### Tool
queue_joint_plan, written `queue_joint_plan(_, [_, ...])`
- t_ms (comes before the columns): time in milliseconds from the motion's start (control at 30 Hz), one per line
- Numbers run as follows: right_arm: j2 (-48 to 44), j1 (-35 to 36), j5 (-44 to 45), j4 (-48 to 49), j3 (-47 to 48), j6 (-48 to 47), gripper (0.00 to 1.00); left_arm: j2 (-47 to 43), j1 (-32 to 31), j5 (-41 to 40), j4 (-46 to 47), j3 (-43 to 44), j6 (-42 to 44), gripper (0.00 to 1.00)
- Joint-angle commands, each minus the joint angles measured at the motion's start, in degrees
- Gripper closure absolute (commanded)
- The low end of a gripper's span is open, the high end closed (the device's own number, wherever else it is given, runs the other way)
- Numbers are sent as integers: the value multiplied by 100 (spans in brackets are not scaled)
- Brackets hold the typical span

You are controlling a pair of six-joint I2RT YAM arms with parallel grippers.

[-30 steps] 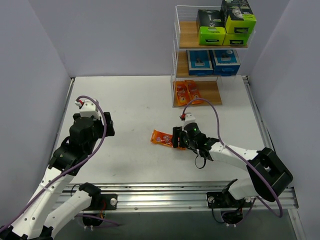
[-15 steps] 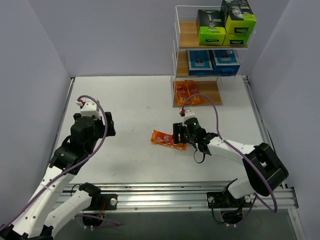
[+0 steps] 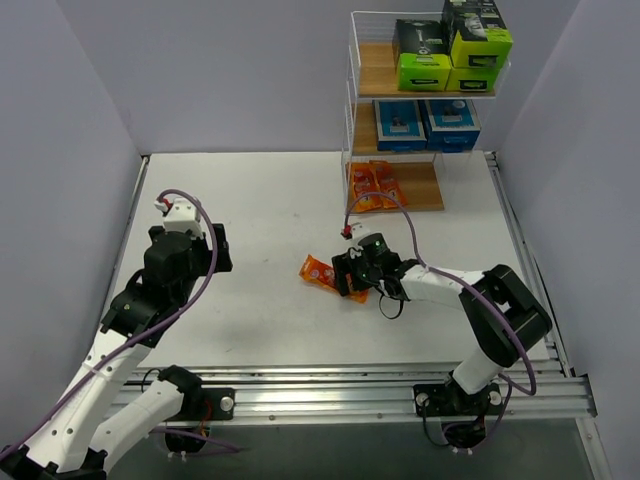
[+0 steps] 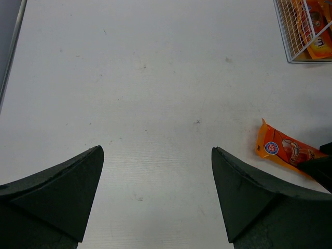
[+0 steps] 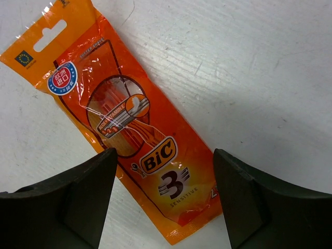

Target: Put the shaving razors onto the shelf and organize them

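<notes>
From above, I see the orange packet [image 3: 322, 273] lying mid-worktop [image 3: 250, 190], near of the shelf [image 3: 375, 65], partly under my right jaws. Left wrist: left jaws apart, empty. Right wrist: right jaws apart, packet flat between them, unclamped.

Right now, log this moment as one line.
right gripper: open above orange packet on table | left gripper: open, empty | shelf: this packet not yet on it

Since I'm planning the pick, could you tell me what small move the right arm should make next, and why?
Probably lower the right gripper and close it: the orange packet lies flat on the table between its open jaws, not yet gripped.
</notes>
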Motion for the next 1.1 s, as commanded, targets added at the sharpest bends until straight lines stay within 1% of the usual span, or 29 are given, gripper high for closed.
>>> queue_joint_plan(0, [58, -20, -318, -47, 137, -73, 30, 1, 0, 50, 287, 43, -13, 6])
queue_joint_plan(267, [-477, 50, -582, 243, -363, 349, 32, 36, 9, 76, 278, 43, -13, 6])
queue_joint_plan(467, [-548, 217, -977, 437, -548, 551, 34, 53, 26, 112, 278, 43, -13, 6])
queue_joint_plan(600, [-592, 367, -864, 446, -557, 630, 35, 71, 26, 138, 278, 43, -13, 6])
queue_joint_plan(700, [-671, 437, -591, 393, -549, 718, 36, 88, 26, 164, 278, 43, -13, 5])
queue_joint_plan(767, [-759, 455, -521, 428, -540, 806, 38, 80, 26, 156, 278, 51, -13, 1])
queue_joint_plan(800, [-785, 472, -520, 454, -548, 824, 38, 80, 26, 164, 278, 52, -13, 6])
queue_joint_plan(967, [-777, 542, -389, 393, -470, 903, 39, -26, 26, 147, 314, 25, -22, 6])
queue_joint_plan(1000, [-759, 551, -345, 393, -461, 947, 39, -52, 26, 182, 322, 16, -13, 1])
queue_joint_plan(1033, [-733, 560, -301, 393, -452, 990, 39, -87, 26, 278, 375, -1, 22, 15])
queue_joint_plan(1067, [-681, 560, -240, 393, -452, 1043, 40, -105, 26, 305, 384, -10, 22, 16])
